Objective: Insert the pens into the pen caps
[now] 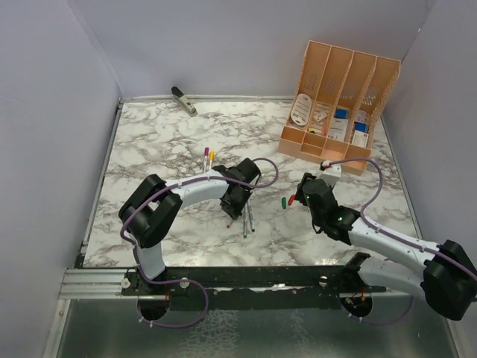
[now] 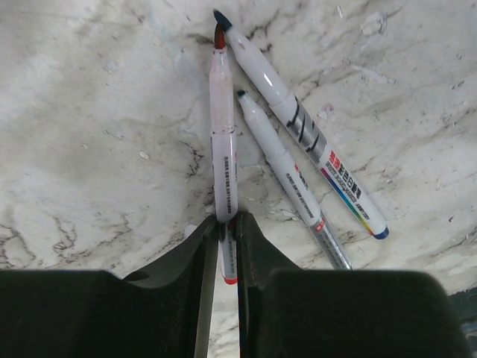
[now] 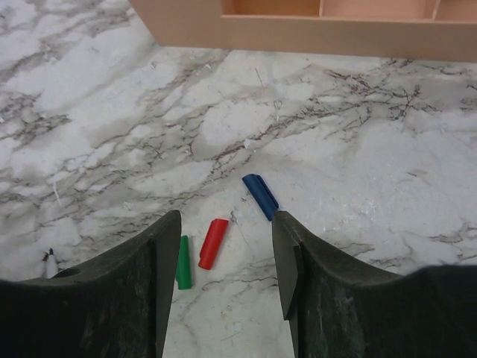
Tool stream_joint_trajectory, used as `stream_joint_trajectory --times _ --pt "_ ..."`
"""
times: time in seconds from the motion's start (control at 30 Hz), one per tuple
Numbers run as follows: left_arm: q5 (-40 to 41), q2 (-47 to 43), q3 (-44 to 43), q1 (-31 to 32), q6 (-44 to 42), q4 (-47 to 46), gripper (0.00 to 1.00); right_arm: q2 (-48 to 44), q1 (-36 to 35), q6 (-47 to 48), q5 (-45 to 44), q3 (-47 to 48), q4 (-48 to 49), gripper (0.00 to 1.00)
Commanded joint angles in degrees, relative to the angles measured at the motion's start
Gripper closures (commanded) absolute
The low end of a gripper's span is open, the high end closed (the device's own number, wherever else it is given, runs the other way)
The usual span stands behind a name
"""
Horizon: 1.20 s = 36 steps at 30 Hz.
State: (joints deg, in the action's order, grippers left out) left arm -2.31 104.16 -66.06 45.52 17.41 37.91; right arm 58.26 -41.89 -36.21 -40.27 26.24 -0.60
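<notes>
My left gripper (image 2: 227,220) is shut on the rear part of a red-tipped pen (image 2: 223,134), whose tip points away over the marble. Beside it lie a dark-tipped pen (image 2: 282,168) and a blue-tipped pen (image 2: 298,127). From above, this gripper (image 1: 232,210) sits mid-table with those pens (image 1: 247,218) to its right. My right gripper (image 3: 226,220) hangs open over the caps: a green cap (image 3: 183,262) by its left finger, a red cap (image 3: 213,243) between the fingers, and a blue cap (image 3: 260,197) at its right fingertip. Two pens with purple and yellow ends (image 1: 209,156) lie farther back.
An orange desk organizer (image 1: 339,104) holding small items stands at the back right, its front wall (image 3: 298,37) just beyond the caps. A grey stapler-like tool (image 1: 184,101) lies at the back left. White walls close in the marble table (image 1: 156,149).
</notes>
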Motion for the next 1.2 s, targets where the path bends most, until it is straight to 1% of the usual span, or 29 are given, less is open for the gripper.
stream_joint_trajectory --times 0.0,0.13,0.23,0.37,0.5,0.57,0.73,0.87,1.17 --pt "9.7 1.7 4.4 -0.4 -2.2 -12.7 1.00 3.9 0.1 -3.6 -2.3 2.7 -5.0 0.49" --pt "12.8 -3.7 5.0 -0.4 -2.2 -12.6 1.00 6.6 0.1 -5.3 -1.8 3.6 -6.8 0.50" --pt "14.3 -6.5 5.5 -0.4 -1.9 -12.3 1.00 8.4 0.1 -5.5 0.1 4.1 -6.9 0.54" --pt "16.4 -11.8 6.5 -0.4 -1.4 -12.4 1.00 10.9 0.1 -7.0 2.6 5.1 -7.4 0.55" --pt "19.7 -16.8 8.4 -0.4 -1.7 -14.1 1.00 14.3 0.1 -6.3 5.4 6.3 -6.7 0.66" --pt "21.4 -19.4 9.9 -0.4 -1.9 -16.2 1.00 16.0 0.1 -6.2 6.1 7.1 -6.7 0.69" --pt "22.7 -25.0 13.6 -0.4 -2.4 -22.5 1.00 19.5 0.1 -6.9 8.0 8.8 -6.4 0.69" --pt "21.9 -27.2 15.2 -0.4 -2.4 -26.0 1.00 21.6 0.1 -8.0 8.3 10.1 -7.5 0.70" --pt "19.8 -34.1 20.8 -0.4 -4.4 -33.6 1.00 22.7 0.1 -9.2 6.8 10.7 -9.0 0.71"
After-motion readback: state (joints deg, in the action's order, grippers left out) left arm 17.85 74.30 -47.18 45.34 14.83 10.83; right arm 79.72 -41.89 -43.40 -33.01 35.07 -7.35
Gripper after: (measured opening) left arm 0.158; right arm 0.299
